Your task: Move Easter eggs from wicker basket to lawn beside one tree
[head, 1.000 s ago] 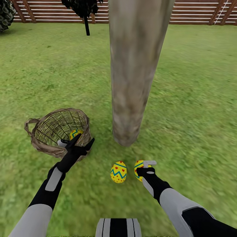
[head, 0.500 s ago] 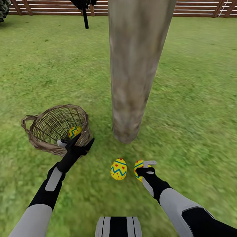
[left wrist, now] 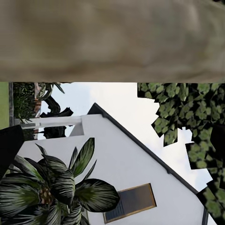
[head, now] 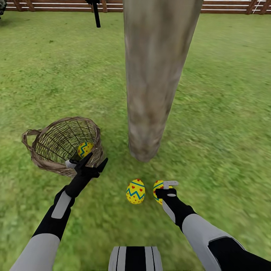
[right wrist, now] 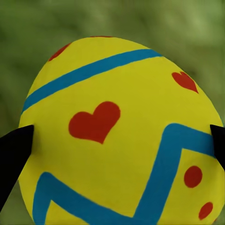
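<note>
A pale mottled tree (head: 152, 75) rises from the lawn (head: 226, 113) straight ahead. Close to its foot lie two yellow Easter eggs: one (head: 136, 191) rests free on the grass, and my right gripper (head: 166, 188) is shut on the other (head: 159, 188). In the right wrist view this egg (right wrist: 122, 131) sits between the two black fingertips (right wrist: 14, 154). The wicker basket (head: 45, 150) stands left of the trunk with the third egg (head: 85, 148) inside. My left gripper (head: 98, 158) hangs open over the basket's near rim, holding nothing.
A brown slat fence (head: 226, 5) closes the garden at the back, with a thin dark trunk (head: 96, 15) before it. The left wrist view takes in the trunk (left wrist: 112, 37), a palm (left wrist: 51, 187) and a white house (left wrist: 122, 159). Open grass spreads to the right.
The whole picture has shifted: basket, trunk foot and eggs sit a little higher, so the camera moved. The right gripper stays on its egg; the left stays open by the basket.
</note>
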### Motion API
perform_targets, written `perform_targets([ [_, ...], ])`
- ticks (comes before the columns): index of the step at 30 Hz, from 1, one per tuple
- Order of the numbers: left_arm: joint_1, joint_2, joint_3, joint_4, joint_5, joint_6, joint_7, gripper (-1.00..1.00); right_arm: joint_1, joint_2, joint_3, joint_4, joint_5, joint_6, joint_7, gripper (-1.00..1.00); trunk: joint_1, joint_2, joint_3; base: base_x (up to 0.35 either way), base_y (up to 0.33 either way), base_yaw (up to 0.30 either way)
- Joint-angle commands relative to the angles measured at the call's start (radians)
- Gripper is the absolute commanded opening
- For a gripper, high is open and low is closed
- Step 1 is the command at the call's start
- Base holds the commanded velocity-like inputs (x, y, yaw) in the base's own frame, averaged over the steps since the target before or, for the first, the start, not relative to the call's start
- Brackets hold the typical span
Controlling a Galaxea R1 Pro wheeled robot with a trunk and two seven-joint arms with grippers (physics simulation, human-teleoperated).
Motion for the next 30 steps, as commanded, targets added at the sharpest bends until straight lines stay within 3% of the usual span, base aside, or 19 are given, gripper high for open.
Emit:
perform_targets([
  [1,0.0,0.0,0.0,0.0,0.004,0.007,-0.001,1.0,0.001,-0.001,0.01,0.038,-0.022,0.004,-0.003,-1.0,0.001,0.0,-0.001,0.0,0.0,0.0],
  [2,0.0,0.0,0.0,0.001,0.004,0.007,-0.001,1.0,0.001,-0.001,0.011,0.038,-0.022,0.005,-0.003,-1.0,0.001,0.0,-0.001,0.0,0.0,0.0],
  [3,0.0,0.0,0.0,0.0,0.004,0.007,-0.001,1.0,0.001,-0.001,0.011,0.038,-0.022,0.005,-0.003,1.0,0.001,0.0,-0.001,0.0,0.0,0.0],
  [8,0.0,0.0,0.0,0.001,0.004,0.007,-0.001,1.0,0.001,-0.002,0.011,0.038,-0.022,0.006,-0.003,1.0,0.001,0.0,-0.001,0.0,0.0,0.0],
  [14,0.0,0.0,-0.001,0.0,0.004,0.009,-0.001,1.0,0.001,-0.002,0.011,0.038,-0.022,0.006,-0.003,1.0,-0.002,0.002,0.022,0.0,0.0,0.0],
  [15,0.0,0.0,-0.004,0.0,0.004,0.009,-0.001,1.0,0.001,-0.002,0.011,0.038,-0.022,0.006,-0.003,1.0,-0.003,0.002,0.026,0.0,0.0,0.0],
  [19,0.0,0.001,-0.074,-0.003,0.005,0.009,-0.001,1.0,0.001,-0.002,0.011,0.038,-0.022,0.006,-0.003,1.0,-0.004,0.003,0.042,0.0,0.0,0.0],
  [30,0.0,0.002,-0.079,-0.004,0.005,0.009,-0.001,1.0,0.001,-0.002,0.011,0.038,-0.022,0.006,-0.003,1.0,-0.009,0.005,0.084,0.0,0.0,0.0],
])
